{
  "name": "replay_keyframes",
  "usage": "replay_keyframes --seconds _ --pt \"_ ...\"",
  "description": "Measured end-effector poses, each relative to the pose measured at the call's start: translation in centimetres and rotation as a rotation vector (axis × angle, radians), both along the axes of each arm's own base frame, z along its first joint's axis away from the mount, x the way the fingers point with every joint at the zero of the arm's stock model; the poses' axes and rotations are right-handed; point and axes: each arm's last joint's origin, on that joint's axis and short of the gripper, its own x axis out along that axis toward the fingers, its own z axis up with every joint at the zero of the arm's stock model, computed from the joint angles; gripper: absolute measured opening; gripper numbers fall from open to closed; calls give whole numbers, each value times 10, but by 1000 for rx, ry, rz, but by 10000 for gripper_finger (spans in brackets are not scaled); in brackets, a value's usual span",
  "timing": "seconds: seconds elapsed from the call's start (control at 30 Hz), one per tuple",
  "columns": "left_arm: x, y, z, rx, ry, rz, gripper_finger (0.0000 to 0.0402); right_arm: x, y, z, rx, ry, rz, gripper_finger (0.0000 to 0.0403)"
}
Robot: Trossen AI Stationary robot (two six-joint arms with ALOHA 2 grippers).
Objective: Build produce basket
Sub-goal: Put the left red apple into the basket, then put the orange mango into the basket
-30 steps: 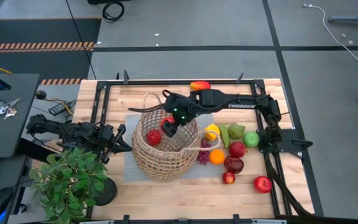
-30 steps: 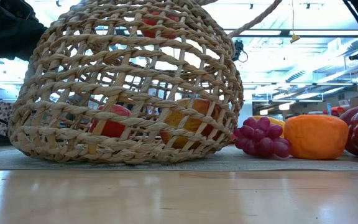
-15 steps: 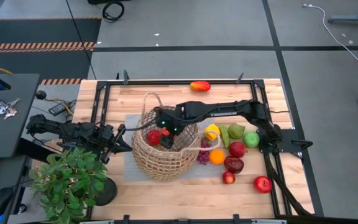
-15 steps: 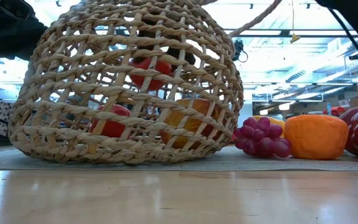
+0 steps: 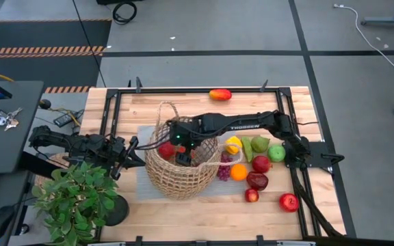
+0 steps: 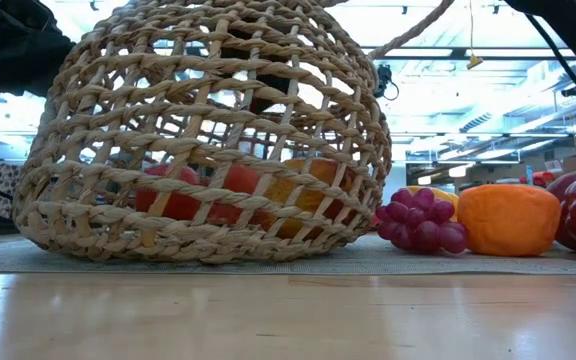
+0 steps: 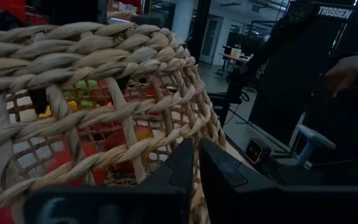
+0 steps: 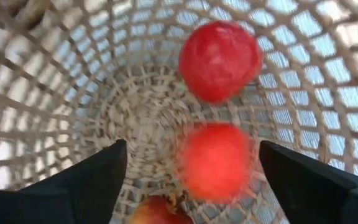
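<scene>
Basket [image 5: 180,164] sits centre of high view on grey mat [image 5: 143,186], w/ two red apples [image 8: 220,59] plus a third fruit at the bottom. Right gripper [image 5: 183,147] is down inside the rim, jaws wide apart, nothing clamped; the blurred apple [image 8: 215,160] below looks just dropped. Left gripper [image 7: 194,177] is at basket's left wall, jaws together on nothing, idle. Step: drop-off, about done. Next, I'd judge: lift right arm clear w/o snagging handle [image 5: 164,111], then go for loose produce [image 5: 260,164] right of centre; mango [image 5: 219,94] lies alone at upper centre.
</scene>
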Motion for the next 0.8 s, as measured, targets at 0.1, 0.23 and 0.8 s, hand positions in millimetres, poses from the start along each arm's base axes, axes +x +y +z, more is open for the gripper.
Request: replay_keyframes --seconds 0.1,0.23,0.8 --pt "0 0 0 0 0 0 28 1 0 10 -1 -31 -3 393" --pt "0 0 0 0 0 0 32 -7 -2 36 -62 -22 -40 392" --pt "0 0 0 0 -2 0 34 -112 -25 123 -470 -16 -328 364"
